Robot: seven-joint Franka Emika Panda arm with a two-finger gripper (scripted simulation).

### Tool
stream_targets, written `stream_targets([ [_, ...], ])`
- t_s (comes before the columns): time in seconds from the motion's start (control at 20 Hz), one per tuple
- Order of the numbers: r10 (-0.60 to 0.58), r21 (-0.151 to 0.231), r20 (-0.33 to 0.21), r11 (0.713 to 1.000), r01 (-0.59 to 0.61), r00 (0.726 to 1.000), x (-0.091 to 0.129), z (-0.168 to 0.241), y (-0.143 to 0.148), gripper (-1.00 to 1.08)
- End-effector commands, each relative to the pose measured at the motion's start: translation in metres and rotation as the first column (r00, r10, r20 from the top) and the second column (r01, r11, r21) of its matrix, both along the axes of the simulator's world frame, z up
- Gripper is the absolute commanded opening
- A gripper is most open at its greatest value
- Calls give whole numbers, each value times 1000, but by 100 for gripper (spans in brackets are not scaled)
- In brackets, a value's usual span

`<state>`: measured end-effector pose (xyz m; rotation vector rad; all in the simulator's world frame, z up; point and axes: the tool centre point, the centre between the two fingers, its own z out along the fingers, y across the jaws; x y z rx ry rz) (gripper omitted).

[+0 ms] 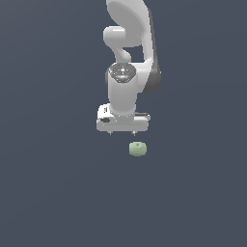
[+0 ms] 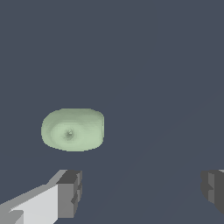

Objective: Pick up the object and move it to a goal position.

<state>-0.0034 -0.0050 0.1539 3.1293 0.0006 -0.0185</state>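
One small pale green lump [image 1: 138, 149], rounded and dimpled on top, sits alone on the dark grey floor [image 1: 48, 193], which is plain all round it. Nothing touches it. From the lump, in the exterior view, the white gripper [image 1: 122, 132] hangs at about eleven o'clock, above it and slightly off to the exterior view's left, with clear space between. The wrist view shows the two dark fingertips [image 2: 70, 192] standing wide apart with nothing between them, so the tool is spread and empty; the lump lies beyond the pads, nearer one finger than the other, not centred in the gap. The arm [image 1: 128, 48] rises behind the gripper toward twelve o'clock.

I judge this to be the approach, before any grasp. The next move calls for sliding the gripper across until the lump sits between the pads, then lowering around it and closing. No goal marker shows in either view.
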Motion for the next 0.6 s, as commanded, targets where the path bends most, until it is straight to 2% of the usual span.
stream_targets([
  [0.0, 0, 0, 0, 1000, 0, 1000, 0, 0, 0, 100],
  [0.55, 54, -5, 15, 999, -54, 998, 8, 2, 3, 100],
])
